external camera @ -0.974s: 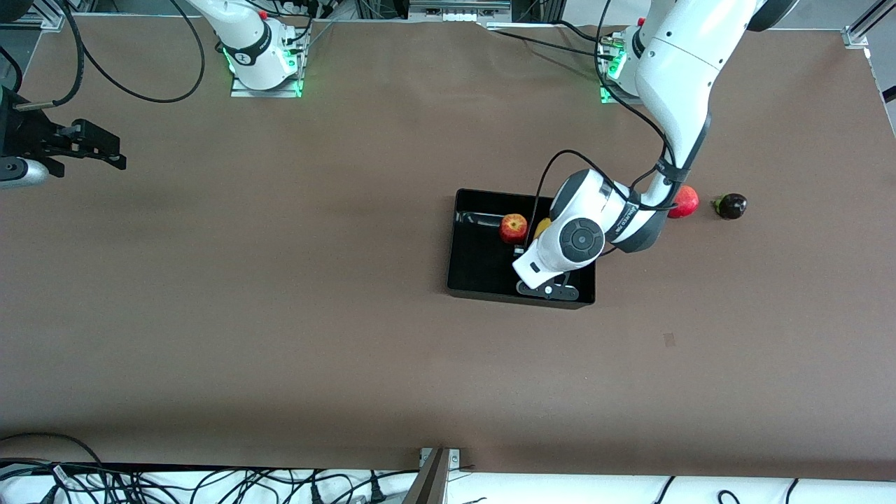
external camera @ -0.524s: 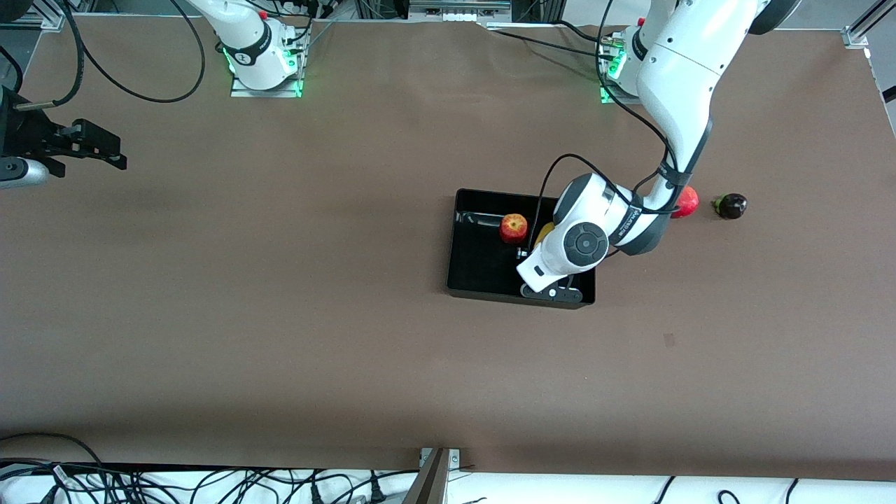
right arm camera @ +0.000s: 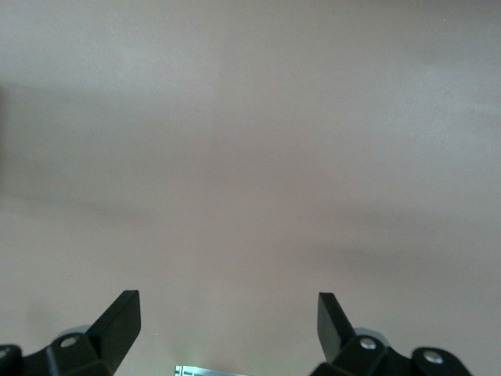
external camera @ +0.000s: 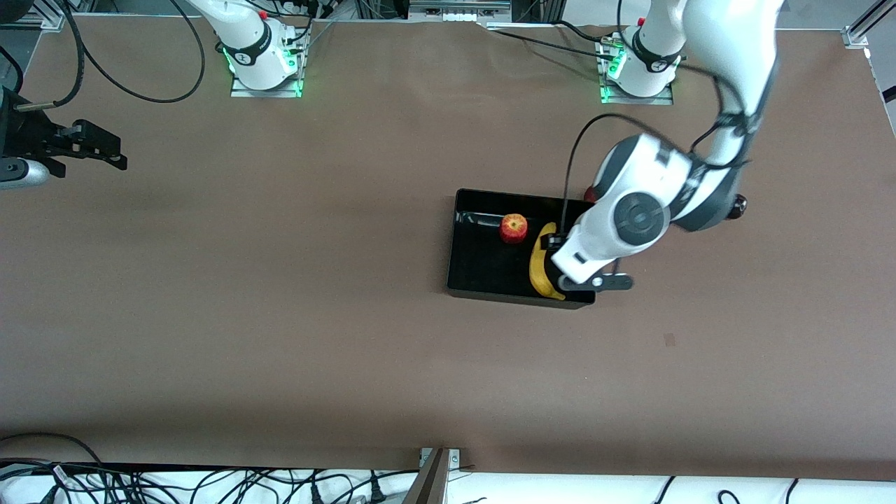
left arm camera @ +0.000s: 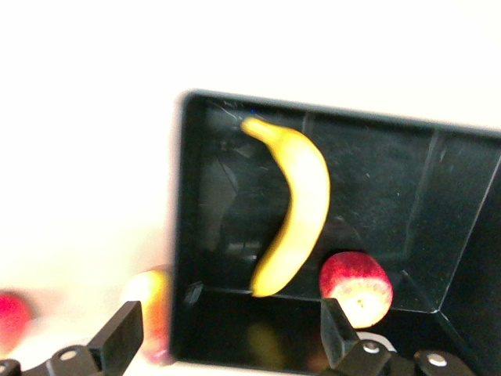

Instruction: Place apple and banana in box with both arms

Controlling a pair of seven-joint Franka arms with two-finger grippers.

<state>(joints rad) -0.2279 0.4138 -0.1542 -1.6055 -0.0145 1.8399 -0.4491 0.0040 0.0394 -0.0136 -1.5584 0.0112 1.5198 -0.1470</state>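
The left gripper [external camera: 595, 282] hangs with its fingers [left arm camera: 117, 337] spread wide and holding nothing, above the wall of the box [external camera: 483, 269] at the left arm's end, toward the corner farther from the front camera. Just beside that wall, inside the box, the banana [external camera: 539, 264] lies free on the glossy black floor, a long curved yellow shape with dark tips running along the wall. The apple [external camera: 513, 228], small, squat and red with yellowish patches, sits in the box too, beside the banana's tip and farther from the front camera. The box is a shallow rectangular tray with low walls, its floor toward the right arm's end bare. A red fruit [left arm camera: 9, 321] and a red-and-yellow one [left arm camera: 150, 309] lie on the surface outside the box, toward the left arm's end. The right gripper [external camera: 91, 148] waits over the right arm's edge of the brown surface [external camera: 280, 315], its fingers [right arm camera: 117, 321] also wide apart and bare matte surface beneath them. A wide stretch of that surface lies open around the box toward the front edge.
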